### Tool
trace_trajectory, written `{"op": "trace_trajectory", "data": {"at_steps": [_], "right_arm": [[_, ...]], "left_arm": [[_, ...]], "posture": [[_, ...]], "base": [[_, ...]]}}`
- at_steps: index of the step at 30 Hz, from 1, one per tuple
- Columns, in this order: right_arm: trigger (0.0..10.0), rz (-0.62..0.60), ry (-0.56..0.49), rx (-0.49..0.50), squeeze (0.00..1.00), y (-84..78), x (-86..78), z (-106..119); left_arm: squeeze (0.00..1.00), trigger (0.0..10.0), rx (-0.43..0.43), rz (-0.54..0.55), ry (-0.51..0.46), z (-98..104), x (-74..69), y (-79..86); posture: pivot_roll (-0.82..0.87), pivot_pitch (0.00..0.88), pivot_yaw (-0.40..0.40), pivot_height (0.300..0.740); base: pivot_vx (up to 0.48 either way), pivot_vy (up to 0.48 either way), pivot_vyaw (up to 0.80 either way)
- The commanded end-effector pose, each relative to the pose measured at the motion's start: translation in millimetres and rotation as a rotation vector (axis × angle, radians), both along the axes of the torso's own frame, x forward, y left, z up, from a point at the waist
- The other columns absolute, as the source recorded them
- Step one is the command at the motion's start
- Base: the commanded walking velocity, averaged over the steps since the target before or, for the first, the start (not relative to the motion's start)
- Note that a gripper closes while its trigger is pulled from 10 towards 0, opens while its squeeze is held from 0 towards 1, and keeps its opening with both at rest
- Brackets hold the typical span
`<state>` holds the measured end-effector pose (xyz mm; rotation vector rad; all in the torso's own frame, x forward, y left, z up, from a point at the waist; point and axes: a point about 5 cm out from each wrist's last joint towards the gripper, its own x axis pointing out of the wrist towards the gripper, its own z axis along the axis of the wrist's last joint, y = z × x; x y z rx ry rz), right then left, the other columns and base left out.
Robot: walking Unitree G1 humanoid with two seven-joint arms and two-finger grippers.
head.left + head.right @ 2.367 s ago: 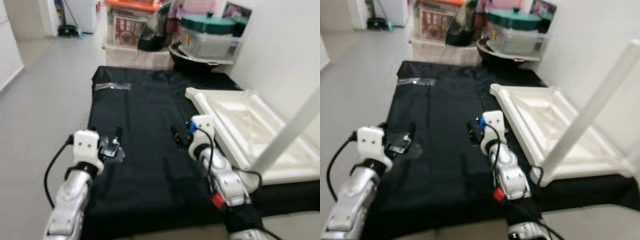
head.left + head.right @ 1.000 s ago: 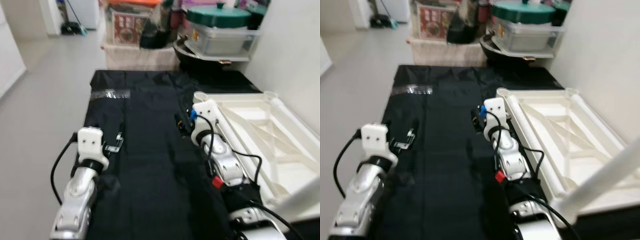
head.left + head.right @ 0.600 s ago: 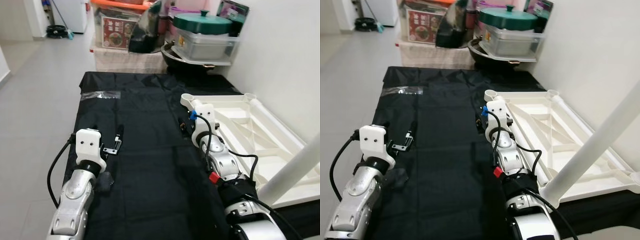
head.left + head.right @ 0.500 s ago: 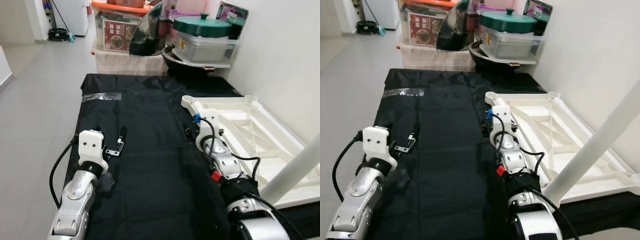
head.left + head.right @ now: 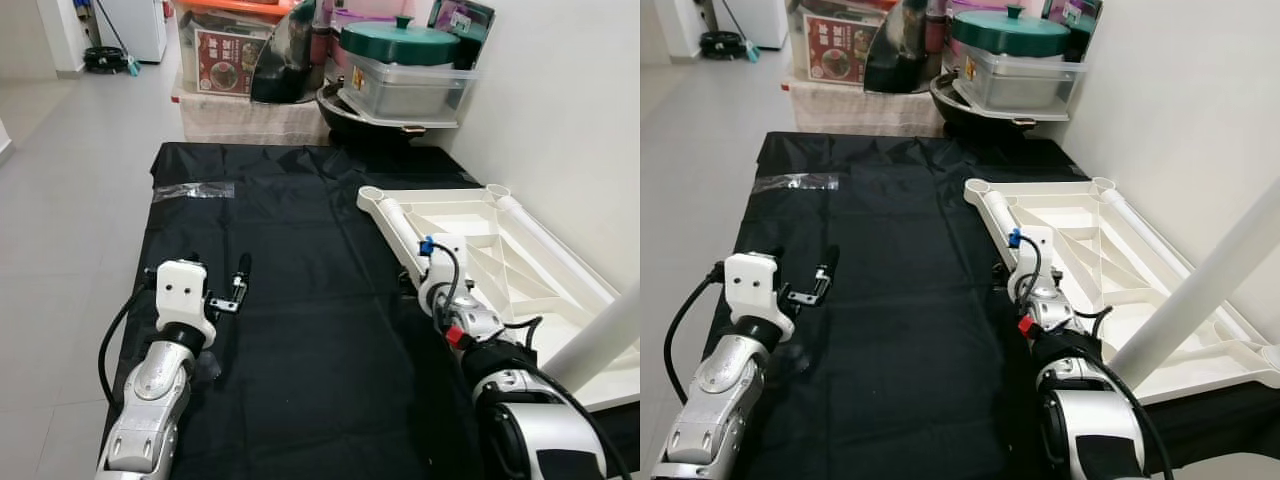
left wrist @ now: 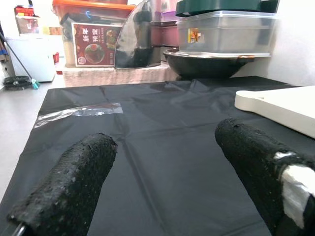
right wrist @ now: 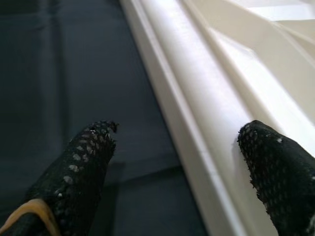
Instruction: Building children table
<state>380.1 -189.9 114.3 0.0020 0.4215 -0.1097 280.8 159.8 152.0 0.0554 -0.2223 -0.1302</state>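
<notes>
I see the white children's table top (image 5: 500, 250) lying upside down on the black sheet (image 5: 300, 300) that covers a table, along the sheet's right edge by the wall. One white table leg (image 5: 600, 340) is already fitted at its near left corner and rises at a slant. The round sockets at its two far corners are bare.

My right gripper (image 7: 182, 162) sits low at the table top's left rim. Its fingers are spread wide and straddle that rim, one over the black sheet, the other over the white ribbed underside. It grips nothing.

My left gripper (image 6: 162, 157) hovers just above the sheet near its left edge, well apart from the table top. Its fingers (image 6: 74, 177) are also wide apart with nothing between them.

A strip of clear tape lies near the sheet's far left corner. Beyond the sheet's far edge I see a black wok (image 5: 375, 118), a clear storage box (image 5: 410, 85) with a green lid (image 5: 400, 42), and an orange-lidded bin (image 5: 225, 55).
</notes>
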Motion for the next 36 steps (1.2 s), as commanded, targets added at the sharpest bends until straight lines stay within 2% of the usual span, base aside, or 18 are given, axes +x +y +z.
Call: {"op": "trace_trajectory", "data": {"at_steps": [1, 11, 13, 15, 16, 17, 18, 20, 22, 23, 26, 28, 33, 36], "right_arm": [[10.0, 0.058, -0.013, 0.019, 0.00, 10.6, 3.7, 2.0], [10.0, 0.132, -0.023, -0.010, 0.00, 18.8, 5.0, 0.3], [10.0, 0.134, 0.009, -0.015, 0.00, 17.2, 2.6, -5.2], [10.0, 0.083, 0.072, -0.009, 0.00, 7.4, -3.1, -15.6], [10.0, 0.083, 0.072, -0.009, 0.00, 7.4, -3.1, -15.6], [10.0, 0.041, 0.071, 0.008, 0.00, 0.5, -3.7, -15.6], [10.0, 0.005, 0.050, 0.024, 0.00, -5.2, -2.7, -12.2], [10.0, 0.005, 0.050, 0.024, 0.00, -5.2, -2.7, -12.2], [10.0, -0.045, -0.025, 0.059, 0.00, -12.6, 3.3, 1.8], [10.0, -0.045, -0.025, 0.059, 0.00, -12.6, 3.3, 1.8], [10.0, -0.042, -0.131, 0.094, 0.00, -11.8, 11.9, 22.1], [10.0, -0.024, -0.151, 0.099, 0.00, -9.0, 13.5, 25.4], [10.0, -0.010, -0.144, 0.103, 0.00, -4.7, 13.5, 23.6], [10.0, -0.031, -0.086, 0.083, 0.00, -7.0, 9.6, 13.5]], "left_arm": [[0.00, 10.0, 0.016, -0.002, 0.026, -5.2, -1.2, -1.8], [0.00, 10.0, 0.021, 0.004, 0.031, -6.4, -1.6, 0.1], [0.00, 10.0, 0.022, 0.003, 0.033, -6.9, -1.7, -0.2], [0.00, 10.0, 0.026, 0.005, 0.039, -7.8, -1.8, -0.3], [0.00, 10.0, 0.026, 0.005, 0.039, -7.8, -1.8, -0.3], [0.00, 10.0, 0.027, 0.008, 0.041, -8.0, -2.0, 0.1], [0.00, 10.0, 0.027, 0.009, 0.041, -8.2, -2.3, 0.5], [0.00, 10.0, 0.027, 0.009, 0.041, -8.2, -2.3, 0.5], [0.00, 10.0, 0.027, 0.010, 0.043, -9.0, -2.9, 0.6], [0.00, 10.0, 0.027, 0.010, 0.043, -9.0, -2.9, 0.6], [0.00, 10.0, 0.026, 0.003, 0.044, -9.1, -2.1, -1.8], [0.00, 10.0, 0.026, 0.002, 0.043, -8.8, -1.7, -1.8], [0.00, 10.0, 0.028, 0.003, 0.042, -8.5, -1.6, -0.9], [0.00, 10.0, 0.030, 0.006, 0.042, -8.8, -2.2, -0.1]], "posture": [[0.09, 0.000, -0.157, 0.740], [0.09, 0.000, -0.159, 0.740], [0.09, 0.000, -0.159, 0.740], [0.10, 0.000, -0.163, 0.740], [0.10, 0.000, -0.163, 0.740], [0.10, 0.000, -0.163, 0.740], [0.10, 0.000, -0.163, 0.740], [0.10, 0.000, -0.163, 0.740], [0.09, 0.000, -0.157, 0.740], [0.09, 0.000, -0.157, 0.740], [0.09, 0.000, -0.155, 0.740], [0.09, 0.000, -0.155, 0.740], [0.09, 0.000, -0.155, 0.740], [0.10, 0.000, -0.159, 0.740]], "base": [[0.000, 0.000, 0.00], [0.000, 0.000, 0.00], [0.000, 0.000, 0.00], [0.000, 0.000, 0.00], [0.000, 0.000, 0.00], [0.000, 0.000, 0.00], [0.000, 0.000, 0.00], [0.000, 0.000, 0.00], [0.000, 0.000, 0.00], [0.000, 0.000, 0.00], [0.000, 0.000, 0.00], [0.000, 0.000, 0.00], [0.000, 0.000, 0.00], [0.000, 0.000, 0.00]]}}
